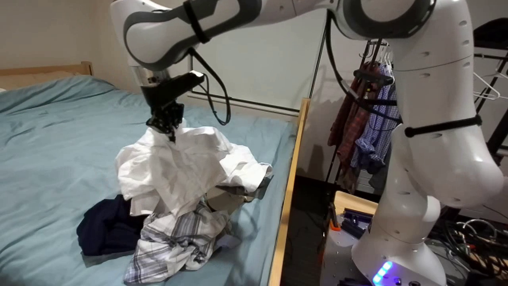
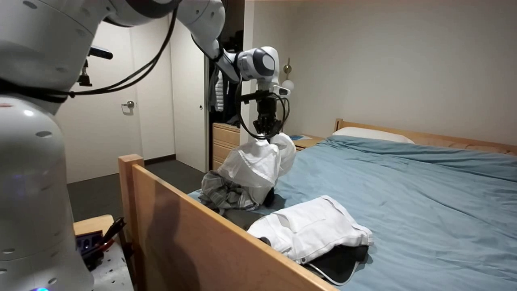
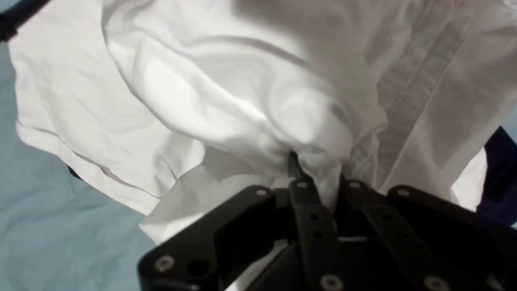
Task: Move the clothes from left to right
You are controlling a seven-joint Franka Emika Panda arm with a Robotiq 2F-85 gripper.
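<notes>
My gripper (image 1: 171,134) is shut on a bunched white garment (image 1: 174,174), which hangs below the fingers over the clothes pile. In the wrist view the cloth (image 3: 242,93) is pinched between the fingertips (image 3: 319,173). The gripper also shows in an exterior view (image 2: 267,131) with the hanging white garment (image 2: 254,165). A grey-white plaid garment (image 1: 170,246) lies crumpled beneath it. A navy garment (image 1: 107,228) lies beside the plaid one. Another white garment (image 2: 315,228) lies flat near the bed's edge, on a black garment (image 2: 341,260). A beige piece (image 1: 224,198) is partly hidden under the white cloth.
The clothes lie on a bed with a blue-green sheet (image 1: 51,167). A wooden bed board (image 2: 210,230) rises between the robot base and the mattress. A rack with hanging shirts (image 1: 369,119) stands beyond the bed. Tools (image 1: 355,222) lie by the robot base.
</notes>
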